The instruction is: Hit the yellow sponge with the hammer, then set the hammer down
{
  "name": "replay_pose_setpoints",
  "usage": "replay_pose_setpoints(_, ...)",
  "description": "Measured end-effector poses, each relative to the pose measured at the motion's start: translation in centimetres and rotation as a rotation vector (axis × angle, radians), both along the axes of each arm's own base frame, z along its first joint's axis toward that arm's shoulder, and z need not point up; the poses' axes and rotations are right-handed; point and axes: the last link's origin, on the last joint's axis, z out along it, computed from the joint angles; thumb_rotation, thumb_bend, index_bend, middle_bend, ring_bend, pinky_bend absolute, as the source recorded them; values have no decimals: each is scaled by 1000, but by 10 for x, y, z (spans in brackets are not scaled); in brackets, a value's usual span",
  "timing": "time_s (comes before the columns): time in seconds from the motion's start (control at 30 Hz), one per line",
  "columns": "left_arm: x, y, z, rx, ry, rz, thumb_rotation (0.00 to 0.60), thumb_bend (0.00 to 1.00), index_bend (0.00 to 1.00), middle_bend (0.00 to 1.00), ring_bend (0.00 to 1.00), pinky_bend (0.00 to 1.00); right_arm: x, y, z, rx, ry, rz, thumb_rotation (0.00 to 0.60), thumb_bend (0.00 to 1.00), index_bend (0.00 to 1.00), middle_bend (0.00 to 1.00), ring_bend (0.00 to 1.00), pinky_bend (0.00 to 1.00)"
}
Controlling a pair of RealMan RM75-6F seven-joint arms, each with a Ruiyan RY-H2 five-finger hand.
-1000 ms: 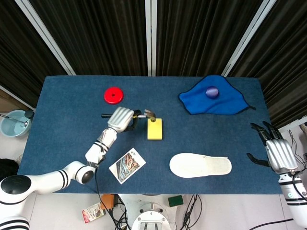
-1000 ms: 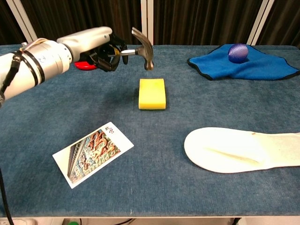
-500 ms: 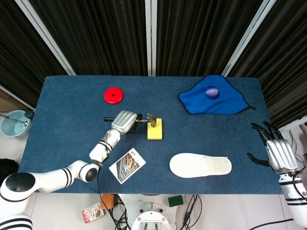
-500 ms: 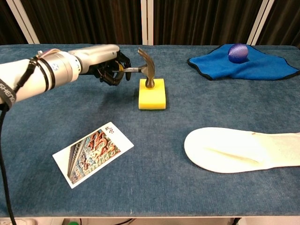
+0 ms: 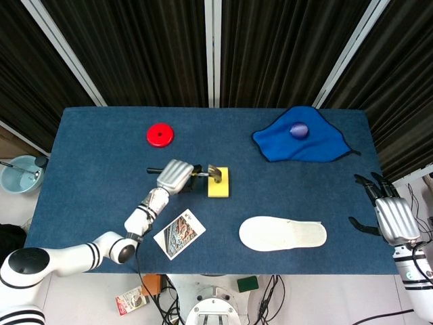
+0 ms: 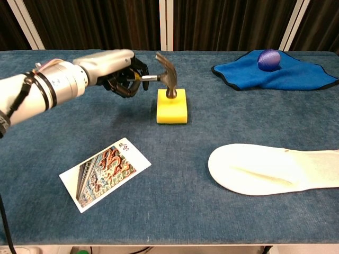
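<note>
The hammer is gripped by the left hand, its head resting on the yellow sponge. The right hand is held spread at the table edge. No writing is legible.

We are holding the hammer in our left hand, fingers wrapping its handle, and its head is pressing down on the far end of the yellow sponge. The sponge is lying on the blue surface. A picture card is lying nearer to us on the left, and a white insole is lying on the right. At the far right, a purple ball is sitting on a blue cloth.
</note>
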Motion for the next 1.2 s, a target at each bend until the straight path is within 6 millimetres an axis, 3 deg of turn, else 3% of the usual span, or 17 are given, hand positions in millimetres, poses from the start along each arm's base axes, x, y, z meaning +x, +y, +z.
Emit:
replay_pose_setpoints(0.1, -4, -1, -13, -25, 51, 5, 600, 924, 872, 912, 922, 913, 0, 0, 0, 1, -2, -3, 600, 184, 123, 205, 54, 138)
replay_pose_setpoints(0.2, -3, -3, -13, -19, 49, 0, 600, 925, 872, 913, 923, 913, 0, 0, 1, -5, -3, 0, 600, 184, 123, 205, 54, 138)
replay_pose_setpoints(0.47, 2, -4, 20, 31, -79, 3, 600, 927, 872, 912, 923, 913, 2, -1, 1, -7, -3, 9, 600, 184, 123, 205, 54, 138)
replay_pose_setpoints(0.63, -18, 3, 39, 77, -97, 66, 600, 928, 854, 892, 896, 882, 1, -3, 0, 0, -4, 7, 600, 183, 123, 205, 54, 138)
replay_pose_setpoints(0.8, -49, 12, 44, 104, -58, 162, 600, 920, 763, 801, 791, 744, 1, -3, -1, 5, -8, 7, 600, 185, 123, 205, 54, 138)
replay_pose_setpoints(0.87, -59, 13, 44, 96, -38, 197, 600, 853, 647, 698, 670, 633, 1, -4, -2, 7, -9, 8, 600, 184, 123, 205, 54, 138)
replay_pose_setpoints(1.03, -73, 15, 45, 70, 34, 246, 600, 477, 209, 306, 241, 342, 3, -3, -1, 3, -9, 12, 600, 184, 123, 205, 54, 138)
replay_pose_setpoints(1.1, -74, 14, 47, 67, 57, 250, 600, 358, 121, 202, 134, 240, 3, -3, 0, 0, -8, 12, 600, 184, 123, 205, 54, 138)
replay_pose_setpoints(1.2, -71, 12, 52, 84, 75, 239, 600, 283, 95, 153, 86, 184, 3, -2, 1, -5, -7, 12, 600, 184, 123, 205, 54, 138)
